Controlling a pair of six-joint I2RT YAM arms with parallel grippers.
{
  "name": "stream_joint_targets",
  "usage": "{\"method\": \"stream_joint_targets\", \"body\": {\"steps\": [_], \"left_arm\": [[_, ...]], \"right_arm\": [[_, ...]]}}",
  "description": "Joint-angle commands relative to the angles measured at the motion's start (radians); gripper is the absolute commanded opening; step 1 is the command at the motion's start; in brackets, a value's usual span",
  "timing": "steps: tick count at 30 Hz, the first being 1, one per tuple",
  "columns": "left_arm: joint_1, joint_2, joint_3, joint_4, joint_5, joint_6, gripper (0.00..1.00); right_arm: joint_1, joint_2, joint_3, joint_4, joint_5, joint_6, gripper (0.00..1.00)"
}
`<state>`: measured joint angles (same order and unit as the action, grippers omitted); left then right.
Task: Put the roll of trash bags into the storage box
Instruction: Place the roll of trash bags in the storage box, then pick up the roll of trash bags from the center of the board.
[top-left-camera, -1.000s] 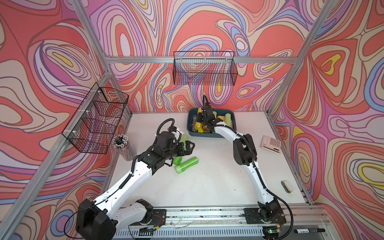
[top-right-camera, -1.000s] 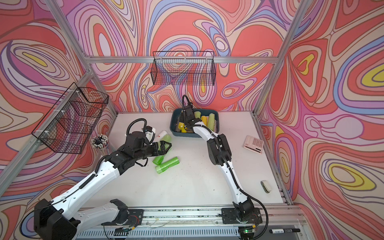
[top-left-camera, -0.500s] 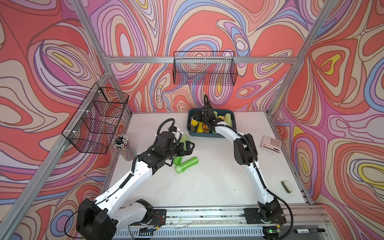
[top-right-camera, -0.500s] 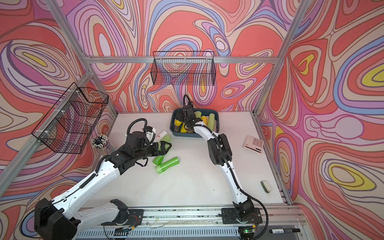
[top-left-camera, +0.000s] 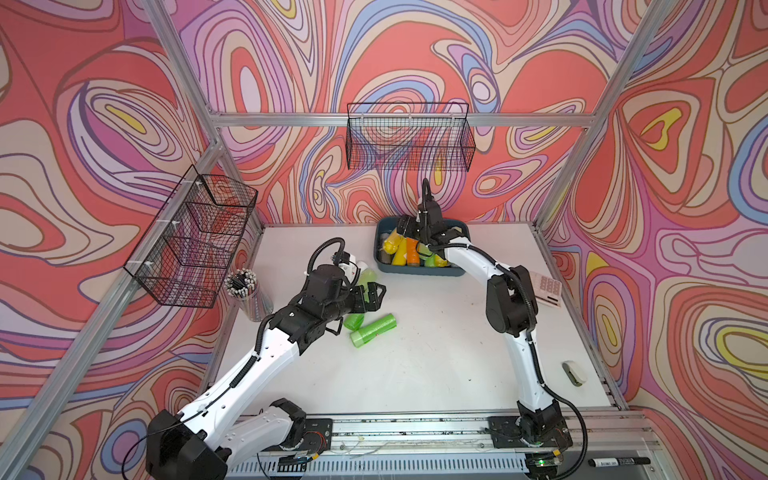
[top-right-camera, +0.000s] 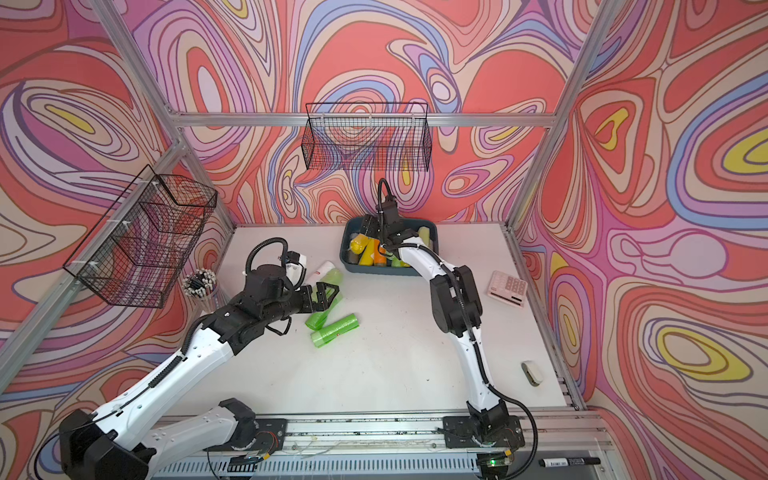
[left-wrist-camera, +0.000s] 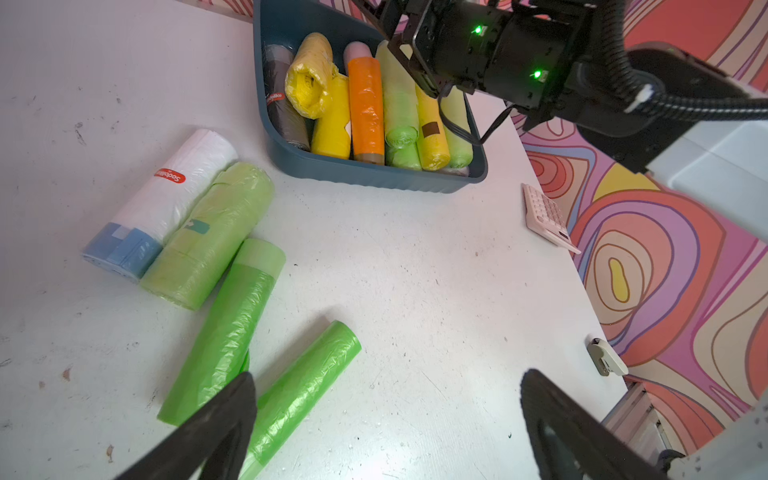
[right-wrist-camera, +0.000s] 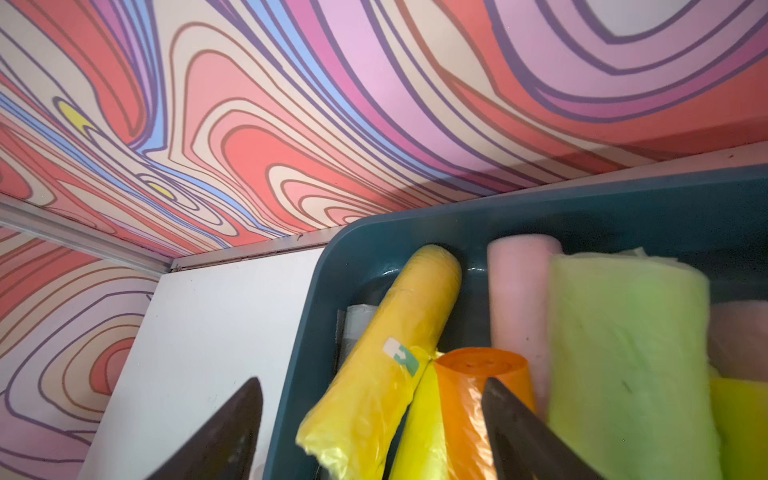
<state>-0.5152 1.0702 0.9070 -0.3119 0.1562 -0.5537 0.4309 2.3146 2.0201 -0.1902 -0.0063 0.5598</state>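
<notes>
The teal storage box (top-left-camera: 419, 272) (top-right-camera: 374, 271) stands at the back of the table, with several rolls of trash bags in it. My right gripper (top-left-camera: 409, 228) (right-wrist-camera: 372, 386) hangs open over the box's left part. A yellow roll (right-wrist-camera: 395, 345) (left-wrist-camera: 309, 75) lies slanted on the others below its spread jaws, free of them, next to an orange roll (right-wrist-camera: 478, 374). My left gripper (top-left-camera: 376, 295) (left-wrist-camera: 386, 378) is open and empty above the table. Beside it lie two bright green rolls (left-wrist-camera: 303, 390) (left-wrist-camera: 224, 332), a pale green roll (left-wrist-camera: 208, 237) and a white roll (left-wrist-camera: 166, 199).
Black wire baskets hang on the back wall (top-left-camera: 409, 137) and the left wall (top-left-camera: 195, 237). A cup of pens (top-left-camera: 245, 291) stands at the left edge. A pink calculator (top-left-camera: 547, 289) and a small white object (top-left-camera: 574, 372) lie near the right edge.
The right gripper's jaws have spread apart over the box, and the yellow roll now lies loose below them. The left arm has stayed in place.
</notes>
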Motion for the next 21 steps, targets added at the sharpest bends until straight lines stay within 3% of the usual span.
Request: {"method": "stream_joint_targets", "body": {"steps": [1,14,21], "left_arm": [[0.006,-0.028,-0.021,-0.031,-0.034,0.025,1.00],[0.007,-0.109,-0.118,-0.031,-0.065,0.005,1.00],[0.006,-0.105,-0.159,-0.035,0.006,-0.010,1.00]], "right_arm": [[0.000,-0.077,-0.051,-0.020,-0.012,-0.015,0.84],[0.002,-0.389,-0.384,-0.028,-0.046,-0.018,0.84],[0.001,-0.605,-0.601,-0.011,-0.134,0.009,0.84]]}}
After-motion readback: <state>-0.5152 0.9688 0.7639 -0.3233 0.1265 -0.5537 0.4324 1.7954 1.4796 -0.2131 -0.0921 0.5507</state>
